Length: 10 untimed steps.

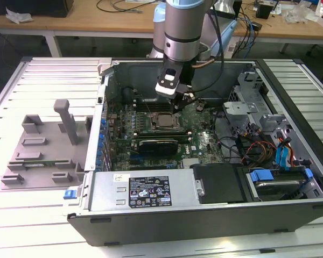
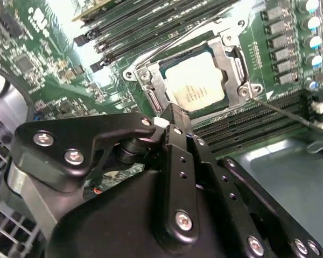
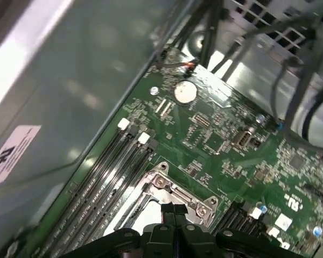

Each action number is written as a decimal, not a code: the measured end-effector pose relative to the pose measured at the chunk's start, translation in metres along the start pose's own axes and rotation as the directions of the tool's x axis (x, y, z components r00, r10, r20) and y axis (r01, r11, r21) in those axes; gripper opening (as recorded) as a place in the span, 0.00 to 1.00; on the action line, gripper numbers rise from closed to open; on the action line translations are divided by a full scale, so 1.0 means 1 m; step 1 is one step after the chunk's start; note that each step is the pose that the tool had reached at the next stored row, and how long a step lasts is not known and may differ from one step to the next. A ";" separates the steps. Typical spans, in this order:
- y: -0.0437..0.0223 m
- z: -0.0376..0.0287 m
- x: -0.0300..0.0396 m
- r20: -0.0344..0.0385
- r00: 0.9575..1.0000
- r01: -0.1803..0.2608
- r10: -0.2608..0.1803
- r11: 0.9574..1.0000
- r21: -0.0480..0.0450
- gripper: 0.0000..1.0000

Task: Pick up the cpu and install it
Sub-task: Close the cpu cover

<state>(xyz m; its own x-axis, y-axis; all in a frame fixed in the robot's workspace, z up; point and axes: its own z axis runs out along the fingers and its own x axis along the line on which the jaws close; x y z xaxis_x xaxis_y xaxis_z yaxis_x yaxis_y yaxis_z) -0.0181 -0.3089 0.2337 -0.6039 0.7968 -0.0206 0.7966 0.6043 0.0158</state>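
Pincer clenched, empty, hovering just above socket frame. Cpu lies flat inside that frame, top uncovered. Memory slots flank frame on green mobo.

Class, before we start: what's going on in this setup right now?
A robot arm reaches down into an open computer case. Its hand, fingers together and holding nothing, hangs just above the socket on the green board. The cpu lies flat inside that socket.
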 end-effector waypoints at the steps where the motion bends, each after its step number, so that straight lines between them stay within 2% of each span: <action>1: 0.0001 0.0005 0.0000 0.001 0.999 0.052 -0.052 0.999 0.000 0.11; 2: 0.0001 0.0008 0.0000 0.002 0.996 0.091 -0.091 0.996 0.001 0.11; 3: 0.0000 0.0013 0.0000 0.003 0.990 0.144 -0.144 0.990 0.001 0.11; 4: 0.0000 0.0015 0.0000 0.004 0.984 0.178 -0.178 0.984 0.002 0.11; 5: 0.0000 0.0018 0.0000 0.005 0.976 0.219 -0.219 0.976 0.003 0.11; 7: 0.0000 0.0021 0.0000 0.006 0.967 0.256 -0.256 0.967 0.004 0.11; 8: 0.0000 0.0023 0.0000 0.007 0.959 0.285 -0.285 0.959 0.005 0.11; 10: 0.0000 0.0027 0.0000 0.009 0.940 0.342 -0.342 0.940 0.006 0.11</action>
<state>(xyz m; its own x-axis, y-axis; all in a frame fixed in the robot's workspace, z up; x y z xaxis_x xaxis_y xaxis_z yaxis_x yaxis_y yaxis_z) -0.0180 -0.3089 0.2310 -0.8396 0.5422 -0.0334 0.5425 0.8401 0.0013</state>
